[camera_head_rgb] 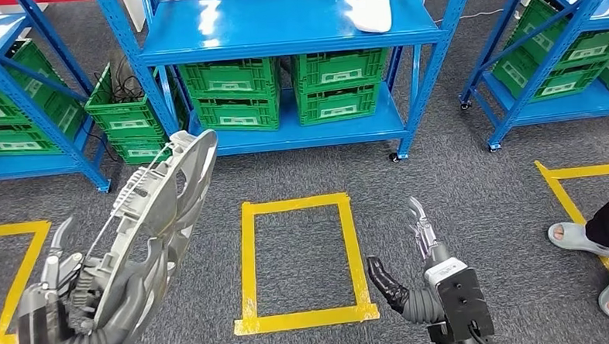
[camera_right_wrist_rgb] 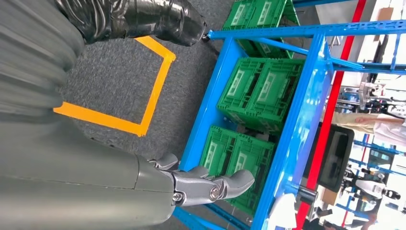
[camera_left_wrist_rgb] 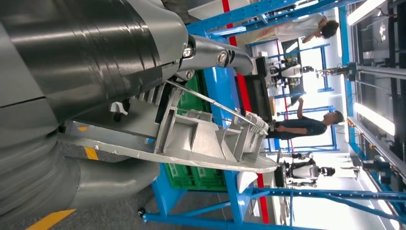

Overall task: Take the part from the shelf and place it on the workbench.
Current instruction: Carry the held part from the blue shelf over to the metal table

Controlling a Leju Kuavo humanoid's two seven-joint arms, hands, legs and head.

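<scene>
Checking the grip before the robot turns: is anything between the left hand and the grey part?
Nothing visible. The left hand already holds the grey part by its lower end, off the shelf. The right hand is open, apart from it. The workbench can't be judged from these views.

Left hand (camera_head_rgb: 59, 295) low, raised well to the left of the yellow floor square (camera_head_rgb: 301, 261), fingers (camera_head_rgb: 60, 237) wrapped on the grey part (camera_head_rgb: 156, 225), which stands tilted above the forearm. Right hand (camera_head_rgb: 414, 268) off the square's near right corner, holding nothing; fingers (camera_head_rgb: 421, 221) extended forward, thumb (camera_head_rgb: 385, 281) spread toward the square.
</scene>
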